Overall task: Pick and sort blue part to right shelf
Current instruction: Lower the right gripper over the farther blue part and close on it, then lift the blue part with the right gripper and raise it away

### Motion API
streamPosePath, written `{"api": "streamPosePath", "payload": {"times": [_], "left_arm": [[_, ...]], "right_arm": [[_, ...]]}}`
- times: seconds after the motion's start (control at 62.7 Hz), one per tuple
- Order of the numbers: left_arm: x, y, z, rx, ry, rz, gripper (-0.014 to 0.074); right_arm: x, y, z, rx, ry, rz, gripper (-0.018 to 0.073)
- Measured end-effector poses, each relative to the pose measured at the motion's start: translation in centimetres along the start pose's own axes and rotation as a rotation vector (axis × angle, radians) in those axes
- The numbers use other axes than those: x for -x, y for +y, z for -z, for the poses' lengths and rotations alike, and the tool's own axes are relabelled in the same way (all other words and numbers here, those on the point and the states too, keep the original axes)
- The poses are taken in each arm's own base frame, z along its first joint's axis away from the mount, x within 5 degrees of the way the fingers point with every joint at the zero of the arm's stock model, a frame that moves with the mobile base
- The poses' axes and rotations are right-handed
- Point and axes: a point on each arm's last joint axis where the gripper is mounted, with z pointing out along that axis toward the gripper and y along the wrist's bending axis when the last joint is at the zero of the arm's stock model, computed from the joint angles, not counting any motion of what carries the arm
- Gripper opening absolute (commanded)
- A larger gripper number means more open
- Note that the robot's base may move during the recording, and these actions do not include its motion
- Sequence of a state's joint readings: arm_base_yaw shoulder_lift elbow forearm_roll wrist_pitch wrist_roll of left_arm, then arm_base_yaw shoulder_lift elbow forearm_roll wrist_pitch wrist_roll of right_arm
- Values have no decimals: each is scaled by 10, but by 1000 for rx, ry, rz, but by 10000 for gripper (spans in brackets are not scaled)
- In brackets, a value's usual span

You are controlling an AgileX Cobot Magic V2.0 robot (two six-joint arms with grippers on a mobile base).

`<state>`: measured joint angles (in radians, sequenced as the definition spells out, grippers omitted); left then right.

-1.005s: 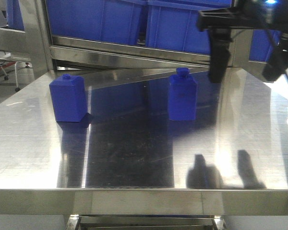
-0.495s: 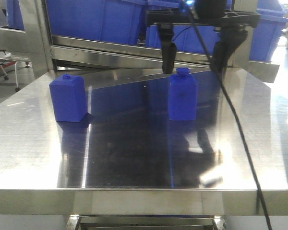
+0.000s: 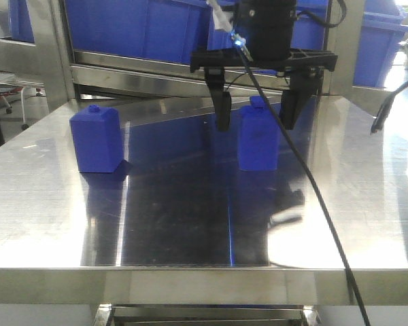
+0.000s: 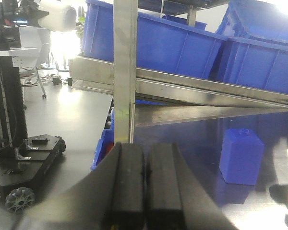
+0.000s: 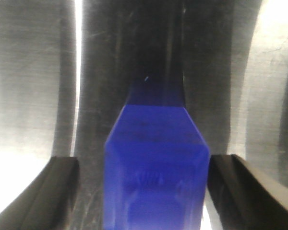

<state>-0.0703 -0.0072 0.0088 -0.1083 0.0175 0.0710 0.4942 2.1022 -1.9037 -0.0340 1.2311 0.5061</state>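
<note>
Blue part (image 3: 258, 144) stands on the bench (image 3: 190, 231), between the fingers of the wide-open right gripper (image 3: 256, 124), not yet touched. Best to go lower, stay in the middle, then squeeze softly.

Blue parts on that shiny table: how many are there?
2. The left blue part stands alone at the left of the table; the right blue part stands right of centre, between the jaws of the open right gripper. Others could be hidden in the bins behind.

The part (image 3: 258, 146) under the black right claw (image 3: 256, 121) is deep blue, like the bins (image 3: 136, 27); the tabletop (image 3: 54, 204) is shiny grey steel.
</note>
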Motion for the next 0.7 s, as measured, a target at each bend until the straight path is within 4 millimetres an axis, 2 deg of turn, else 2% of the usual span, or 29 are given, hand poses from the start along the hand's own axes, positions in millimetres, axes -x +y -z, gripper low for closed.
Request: {"api": "streamPosePath", "payload": {"times": [0.239,0.702], "left_arm": [[0,0,0,0,0,0,125],[0,0,0,0,0,0,125]], "right_arm": [[3,-4,-21,-23,36,-36,615],[4,-6,-21,-25,36,-57,613]]}}
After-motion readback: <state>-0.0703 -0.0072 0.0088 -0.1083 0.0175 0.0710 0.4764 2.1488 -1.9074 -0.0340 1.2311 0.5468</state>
